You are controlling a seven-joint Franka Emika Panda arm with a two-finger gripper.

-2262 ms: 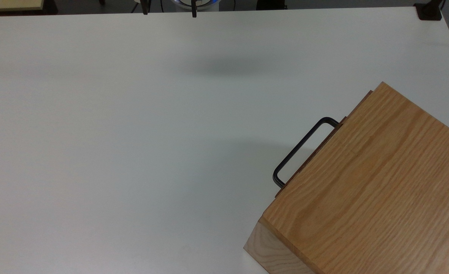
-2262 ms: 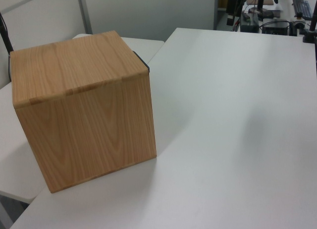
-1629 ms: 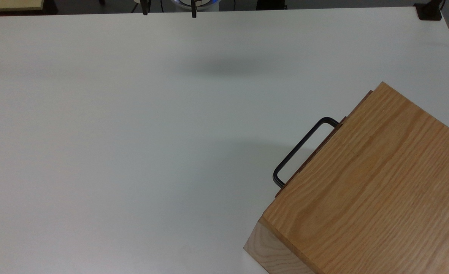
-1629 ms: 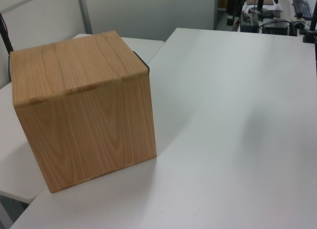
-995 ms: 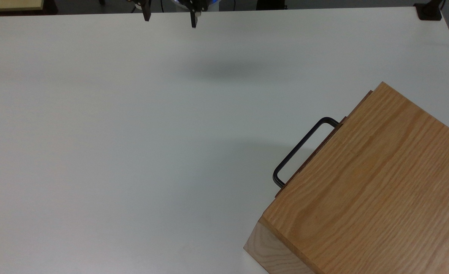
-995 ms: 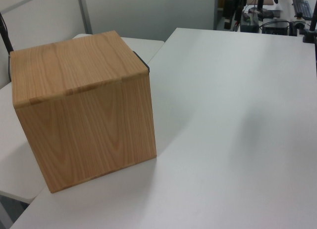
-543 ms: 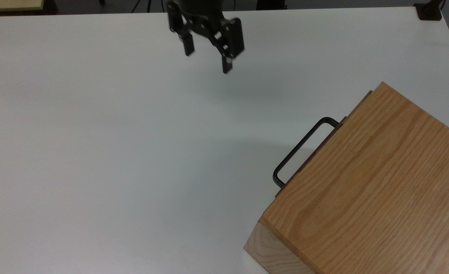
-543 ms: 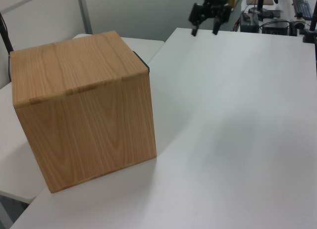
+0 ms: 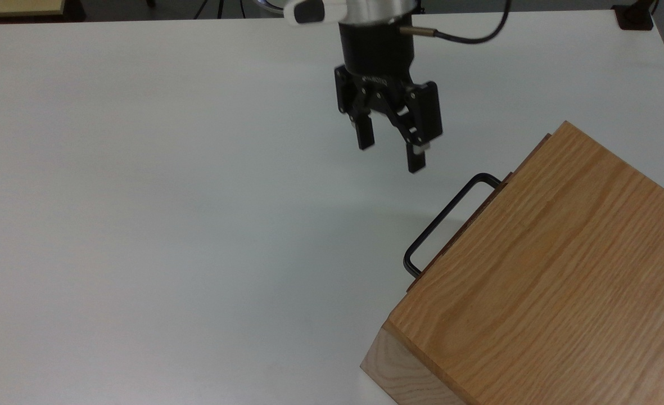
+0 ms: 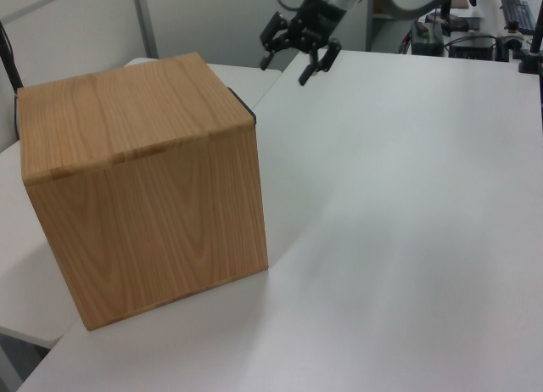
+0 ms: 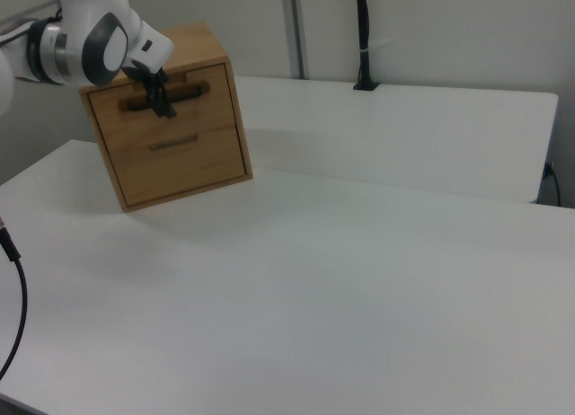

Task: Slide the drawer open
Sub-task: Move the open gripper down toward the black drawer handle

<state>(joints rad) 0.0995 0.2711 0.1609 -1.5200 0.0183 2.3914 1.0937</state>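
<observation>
The drawer (image 11: 199, 90) is the upper front panel of an oak box casing (image 9: 540, 270), and it sits pushed in. Its black U-shaped handle (image 9: 450, 218) sticks out from the casing's left face in the top view. My gripper (image 9: 391, 154) hangs open above the white table, a short way up and to the left of the handle in the top view, touching nothing. In the left view the gripper (image 10: 284, 72) hovers beyond the casing (image 10: 144, 180), up and to the right of it. Seen in the right view, the gripper (image 11: 162, 104) overlaps the drawer front.
A second, lower front panel (image 11: 180, 156) sits under the drawer. The white table (image 9: 168, 225) stretches wide to the top view's left. A black post (image 11: 362, 38) stands at the table's far edge, and desks with equipment (image 10: 475, 27) lie behind in the left view.
The gripper has come in from the top view's top edge, down and right toward the handle, staying open. The casing and drawer have not moved.
</observation>
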